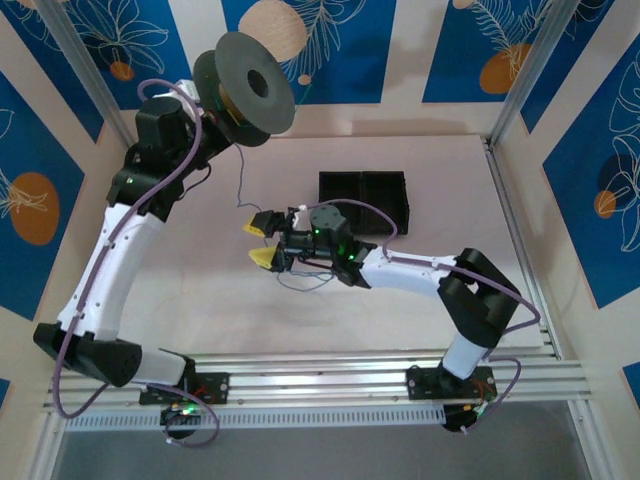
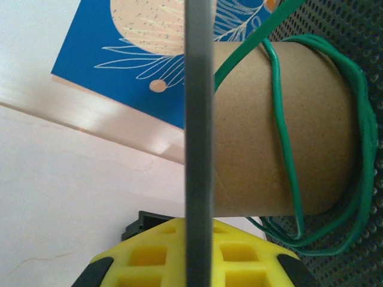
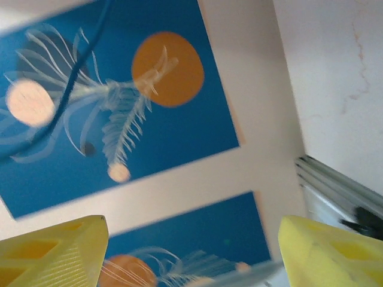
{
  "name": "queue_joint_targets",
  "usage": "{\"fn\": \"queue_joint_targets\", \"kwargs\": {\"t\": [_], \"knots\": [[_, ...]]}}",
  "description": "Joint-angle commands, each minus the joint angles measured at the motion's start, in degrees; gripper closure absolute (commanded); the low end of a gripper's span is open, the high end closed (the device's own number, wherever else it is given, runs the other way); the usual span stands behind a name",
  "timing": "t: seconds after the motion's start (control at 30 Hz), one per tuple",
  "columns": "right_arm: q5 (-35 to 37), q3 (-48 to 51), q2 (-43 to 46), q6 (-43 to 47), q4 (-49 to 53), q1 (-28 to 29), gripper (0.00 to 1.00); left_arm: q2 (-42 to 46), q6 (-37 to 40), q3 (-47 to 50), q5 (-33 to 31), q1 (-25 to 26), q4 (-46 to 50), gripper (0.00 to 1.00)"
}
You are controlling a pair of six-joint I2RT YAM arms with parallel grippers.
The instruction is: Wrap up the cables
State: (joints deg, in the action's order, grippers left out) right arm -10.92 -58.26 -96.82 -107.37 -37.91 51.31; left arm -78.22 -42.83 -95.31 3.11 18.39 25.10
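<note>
My left gripper (image 2: 199, 257) is raised at the back left, its yellow fingers (image 2: 149, 257) shut on the edge of a black spool's (image 1: 243, 88) flange (image 2: 199, 119). A green cable (image 2: 284, 149) is wound loosely round the spool's cardboard core (image 2: 245, 131). A thin blue cable (image 1: 240, 180) hangs from the spool to the table and lies in loose loops (image 1: 305, 283) under the right wrist. My right gripper (image 1: 262, 240) hovers at mid table, turned on its side, open and holding nothing. In the right wrist view the gripper (image 3: 191, 251) faces the wall, with the blue cable (image 3: 60, 113) blurred at upper left.
A black tray (image 1: 363, 200) with compartments stands behind the right gripper at mid table. An aluminium rail (image 1: 330, 375) runs along the near edge, and frame posts (image 1: 525, 75) stand at the back corners. Lilac cables run along both arms.
</note>
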Motion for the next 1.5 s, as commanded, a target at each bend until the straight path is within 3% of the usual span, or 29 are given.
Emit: {"fn": "queue_joint_targets", "kwargs": {"t": [0.0,0.23,0.6,0.97,1.2,1.4,1.47], "knots": [[7.2,-0.3,-2.7,-13.8,-9.6,-0.3,0.24,5.7,-2.4,2.2,1.7,0.6,-13.0,1.0],[12.9,-4.2,-9.8,-22.4,-15.1,0.3,0.26,10.6,-4.1,7.9,2.3,0.9,-15.5,1.0],[17.4,-2.9,-11.4,-23.8,-17.9,0.1,0.32,14.0,-4.7,12.6,2.3,0.9,-16.4,1.0],[17.0,-3.1,-11.4,-23.7,-18.0,-0.7,0.36,14.8,-6.3,14.4,2.9,0.9,-17.8,1.0],[17.1,-5.2,-14.0,-23.9,-18.0,-1.3,0.6,16.5,-7.1,15.2,3.9,0.9,-17.4,1.0],[16.8,-4.1,-14.0,-22.9,-19.2,-2.0,0.88,18.0,-6.5,16.6,4.4,0.9,-16.0,1.0],[17.0,-2.4,-12.8,-22.1,-18.4,-2.7,0.92,18.7,-6.0,17.1,4.6,0.9,-15.0,1.0]]}}
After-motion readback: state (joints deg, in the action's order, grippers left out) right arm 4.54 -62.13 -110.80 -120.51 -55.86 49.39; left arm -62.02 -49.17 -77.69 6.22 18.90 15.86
